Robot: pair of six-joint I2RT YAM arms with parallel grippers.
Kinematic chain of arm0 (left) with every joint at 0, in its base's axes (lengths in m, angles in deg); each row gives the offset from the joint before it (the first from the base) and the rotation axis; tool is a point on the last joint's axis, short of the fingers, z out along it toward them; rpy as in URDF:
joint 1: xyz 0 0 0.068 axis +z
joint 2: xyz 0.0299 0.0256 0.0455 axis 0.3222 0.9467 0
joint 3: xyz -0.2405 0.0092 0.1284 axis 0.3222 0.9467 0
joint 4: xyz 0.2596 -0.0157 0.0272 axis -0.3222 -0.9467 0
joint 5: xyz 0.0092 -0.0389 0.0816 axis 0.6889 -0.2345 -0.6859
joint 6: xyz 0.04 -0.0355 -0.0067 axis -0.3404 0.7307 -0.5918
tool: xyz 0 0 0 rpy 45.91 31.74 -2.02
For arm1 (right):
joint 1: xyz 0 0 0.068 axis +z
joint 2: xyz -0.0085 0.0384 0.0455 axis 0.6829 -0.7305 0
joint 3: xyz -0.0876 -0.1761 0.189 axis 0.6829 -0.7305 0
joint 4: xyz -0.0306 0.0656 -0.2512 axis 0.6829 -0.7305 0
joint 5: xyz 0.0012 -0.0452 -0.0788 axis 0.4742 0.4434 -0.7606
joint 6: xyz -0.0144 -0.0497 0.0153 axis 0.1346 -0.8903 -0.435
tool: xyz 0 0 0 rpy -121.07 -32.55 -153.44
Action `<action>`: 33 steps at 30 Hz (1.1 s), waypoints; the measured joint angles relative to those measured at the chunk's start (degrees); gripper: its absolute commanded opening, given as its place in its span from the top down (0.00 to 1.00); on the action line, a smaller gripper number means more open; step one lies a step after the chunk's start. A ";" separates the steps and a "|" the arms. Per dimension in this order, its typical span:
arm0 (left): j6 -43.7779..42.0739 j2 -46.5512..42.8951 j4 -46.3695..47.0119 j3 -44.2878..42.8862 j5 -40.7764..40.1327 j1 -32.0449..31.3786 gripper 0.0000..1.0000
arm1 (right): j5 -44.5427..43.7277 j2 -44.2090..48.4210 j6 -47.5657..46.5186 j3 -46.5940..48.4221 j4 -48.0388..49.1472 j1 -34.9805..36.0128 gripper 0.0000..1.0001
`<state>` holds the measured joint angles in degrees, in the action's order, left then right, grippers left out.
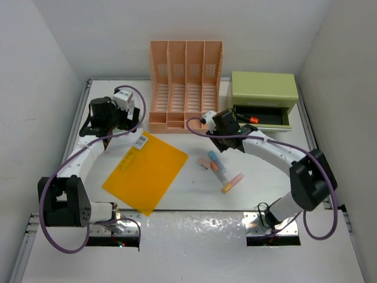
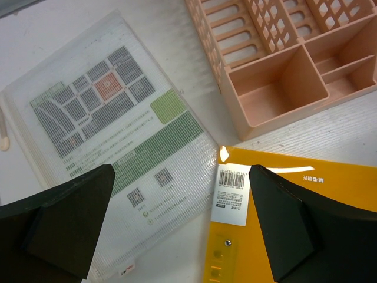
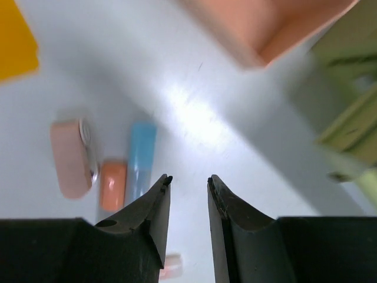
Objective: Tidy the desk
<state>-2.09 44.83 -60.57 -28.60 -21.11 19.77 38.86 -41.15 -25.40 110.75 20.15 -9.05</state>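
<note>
Right wrist view, right gripper [image 3: 188, 180]: jaws nearly together, a slim gap between the black fingertips, nothing in it
Beneath it: bare white desk [image 3: 194, 112], blurred
Just left of the fingers: blue-capped marker [image 3: 142, 154] lying flat, a small orange piece [image 3: 113, 184] just beside it, then a pink eraser [image 3: 69, 158]
Edges of that view: orange folder [image 3: 16, 38] at upper left, peach file rack [image 3: 265, 23] at the top, green drawer box [image 3: 347, 118] on the right
Left wrist view, left gripper [image 2: 181, 171]: jaws spread wide, holding nothing
Beneath it: clear mesh pouch [image 2: 112, 135] with a printed sheet inside, lying flat; its lower right corner meets the folder's corner, which bears a white barcode label [image 2: 231, 194]
Beyond it: the rack's low front compartments, at upper right
Top view, left arm [image 1: 76, 159]: reaches to the desk's far left, its gripper near the rack's left front corner
Top view, right arm [image 1: 277, 153]: stretched toward the far middle, its gripper between the rack's right front corner and the drawer box
Drawer box: stands just right of the rack at the far edge; its drawer stands open, a pen [image 1: 250, 118] with an orange-red tip lying inside
Folder: lies tilted, left of centre, between the two arms
Loose items: marker and eraser together, right of the folder; a second marker [image 1: 232, 183] lies a little nearer the arm bases
Desk: fills the top view from the arm bases to the rack
</note>
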 measured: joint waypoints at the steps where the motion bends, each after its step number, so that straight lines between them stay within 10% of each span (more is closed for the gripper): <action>1: 0.00 0.11 -0.11 0.00 0.00 0.00 0.02 | 0.70 -0.85 0.59 -0.98 -1.22 -0.15 0.68; 25: 0.02 0.44 -0.15 0.00 0.17 0.00 0.02 | 8.81 -13.94 7.72 -3.65 -1.38 -0.55 0.61; 33: 0.02 0.44 -0.17 0.00 0.17 0.00 0.02 | 9.49 -14.56 8.00 -2.89 -0.39 -0.52 1.00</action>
<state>-2.07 45.27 -60.74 -28.60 -20.94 19.77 48.35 -55.70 -17.40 107.87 19.76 -9.58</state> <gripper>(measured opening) 0.980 0.077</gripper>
